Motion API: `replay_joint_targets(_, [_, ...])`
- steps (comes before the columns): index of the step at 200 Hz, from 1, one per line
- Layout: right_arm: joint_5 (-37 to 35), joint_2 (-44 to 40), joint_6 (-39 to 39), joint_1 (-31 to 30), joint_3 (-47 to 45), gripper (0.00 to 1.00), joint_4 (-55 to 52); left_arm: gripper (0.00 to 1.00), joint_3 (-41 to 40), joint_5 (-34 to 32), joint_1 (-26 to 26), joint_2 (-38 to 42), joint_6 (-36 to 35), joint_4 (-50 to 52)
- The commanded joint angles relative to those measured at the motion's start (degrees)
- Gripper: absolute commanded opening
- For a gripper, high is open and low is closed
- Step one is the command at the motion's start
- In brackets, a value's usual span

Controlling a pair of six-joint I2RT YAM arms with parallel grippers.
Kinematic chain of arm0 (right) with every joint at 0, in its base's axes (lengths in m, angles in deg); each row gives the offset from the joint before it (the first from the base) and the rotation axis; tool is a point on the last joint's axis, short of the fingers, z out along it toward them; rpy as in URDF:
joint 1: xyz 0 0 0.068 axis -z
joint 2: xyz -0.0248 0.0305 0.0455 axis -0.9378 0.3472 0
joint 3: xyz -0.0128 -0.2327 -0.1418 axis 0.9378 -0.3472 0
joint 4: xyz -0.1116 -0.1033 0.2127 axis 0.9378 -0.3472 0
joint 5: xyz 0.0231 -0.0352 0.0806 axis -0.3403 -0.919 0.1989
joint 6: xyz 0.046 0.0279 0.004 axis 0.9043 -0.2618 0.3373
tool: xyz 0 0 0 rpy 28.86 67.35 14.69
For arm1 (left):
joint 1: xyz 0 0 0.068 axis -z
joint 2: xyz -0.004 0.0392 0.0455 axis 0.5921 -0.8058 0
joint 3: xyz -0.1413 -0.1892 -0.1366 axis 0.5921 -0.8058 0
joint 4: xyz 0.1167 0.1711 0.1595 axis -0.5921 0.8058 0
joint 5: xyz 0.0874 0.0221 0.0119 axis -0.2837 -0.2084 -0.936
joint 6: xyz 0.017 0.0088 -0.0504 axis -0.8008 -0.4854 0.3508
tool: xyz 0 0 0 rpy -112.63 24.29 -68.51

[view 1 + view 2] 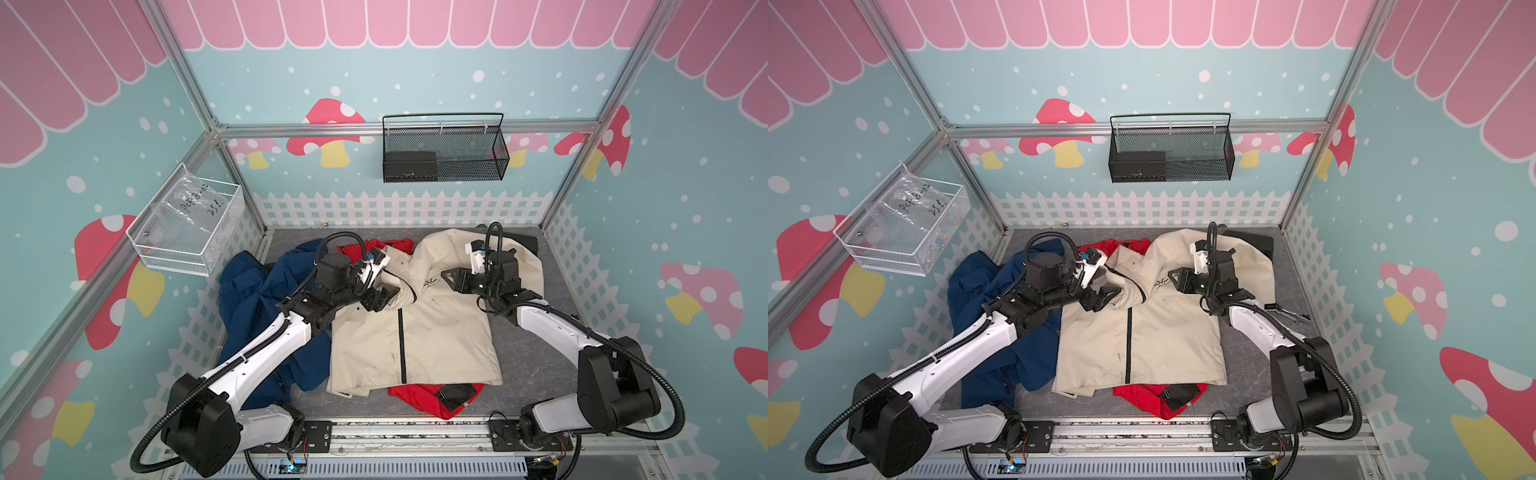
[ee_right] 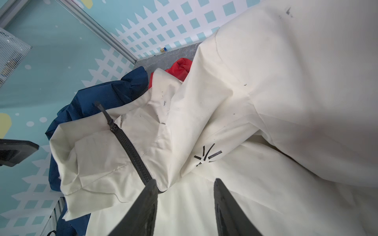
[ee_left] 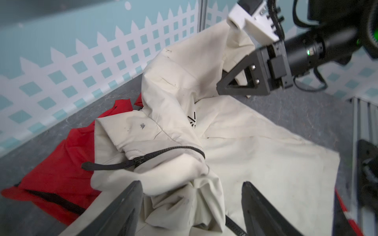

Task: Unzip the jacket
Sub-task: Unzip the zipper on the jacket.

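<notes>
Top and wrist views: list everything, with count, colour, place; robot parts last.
cream jacket: one, cream, mat centre
navy jacket: one, dark blue, beside it, left arm's side
red jacket: one, red, under the cream jacket
mesh basket: one, black, back wall
wire basket: one, white, side wall, holds clear bag
small item: one, black and silver, mat near right arm
left gripper: one, black, open at cream collar
right gripper: one, black, open above cream jacket

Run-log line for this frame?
cream jacket: zipper closed | left end effector: open, at collar | right end effector: open, near logo
</notes>
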Motion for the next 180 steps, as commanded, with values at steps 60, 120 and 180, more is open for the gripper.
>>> replay_joint_targets(60, [-0.3,-3.3,-0.6,0.1,-0.3,0.48,-1.3,0.78,15.0,-9.3,-1.4,-8.8,43.8,27.0])
replay_joint_targets(120, [-0.7,-4.1,-1.4,0.1,-0.5,0.49,-1.9,0.76,16.5,-4.8,-2.7,-15.4,44.6,23.3])
replay_joint_targets(180, [-1.0,-4.4,-2.8,0.1,-0.4,0.49,-3.3,0.67,15.5,-1.2,-5.9,-19.4,47.6,14.4])
